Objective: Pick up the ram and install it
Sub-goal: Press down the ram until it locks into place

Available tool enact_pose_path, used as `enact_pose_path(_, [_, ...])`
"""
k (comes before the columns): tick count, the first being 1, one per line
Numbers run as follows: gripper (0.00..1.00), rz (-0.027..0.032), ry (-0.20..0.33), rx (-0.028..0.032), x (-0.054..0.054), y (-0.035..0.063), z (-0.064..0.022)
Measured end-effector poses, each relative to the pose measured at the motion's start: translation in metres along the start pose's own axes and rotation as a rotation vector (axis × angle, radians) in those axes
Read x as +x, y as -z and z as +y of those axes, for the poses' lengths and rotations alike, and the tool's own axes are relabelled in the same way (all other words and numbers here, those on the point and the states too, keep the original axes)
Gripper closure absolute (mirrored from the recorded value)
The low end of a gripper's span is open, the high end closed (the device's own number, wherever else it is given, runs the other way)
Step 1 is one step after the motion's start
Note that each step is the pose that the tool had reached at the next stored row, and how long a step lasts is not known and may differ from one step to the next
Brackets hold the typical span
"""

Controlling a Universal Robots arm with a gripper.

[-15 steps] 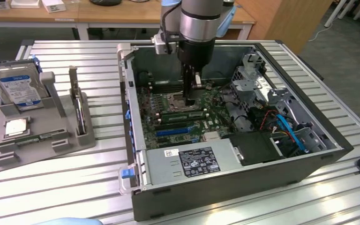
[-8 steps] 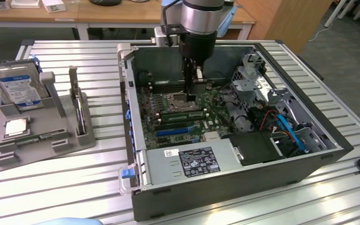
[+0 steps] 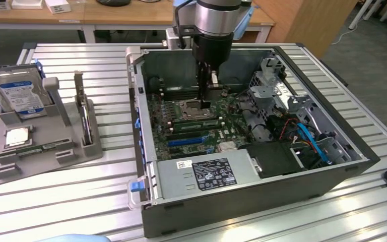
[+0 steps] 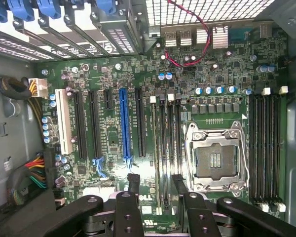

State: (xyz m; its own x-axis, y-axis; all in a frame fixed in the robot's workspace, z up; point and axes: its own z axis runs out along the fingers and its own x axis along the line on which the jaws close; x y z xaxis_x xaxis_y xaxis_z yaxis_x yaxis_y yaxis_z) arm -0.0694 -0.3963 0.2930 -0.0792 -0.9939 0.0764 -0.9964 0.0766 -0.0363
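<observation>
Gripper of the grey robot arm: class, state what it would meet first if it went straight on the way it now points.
Probably the long black memory slots on the green motherboard, beside the silver processor socket. The gripper points down at them, fingers apart. How far off they lie is unclear.

The gripper [image 4: 155, 180] hangs over the green motherboard [image 4: 108, 79], its two black fingers [image 4: 133, 185] spread apart on either side of a bank of black memory slots [image 4: 164, 143] near the centre of the frame. Just beside that bank sits the silver-framed CPU socket [image 4: 215, 159]. A blue slot [image 4: 124, 123] runs along the bank's other side.
</observation>
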Motion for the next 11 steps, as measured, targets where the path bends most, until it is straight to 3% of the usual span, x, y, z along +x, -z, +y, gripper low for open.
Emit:
enact_pose_path(7, [0.61, 0.0000, 0.000, 0.0000, 0.0001, 0.0008, 0.0000])
enact_pose_path(11, [0.75, 0.0000, 0.000, 0.0000, 0.0001, 0.0013, 0.0000])
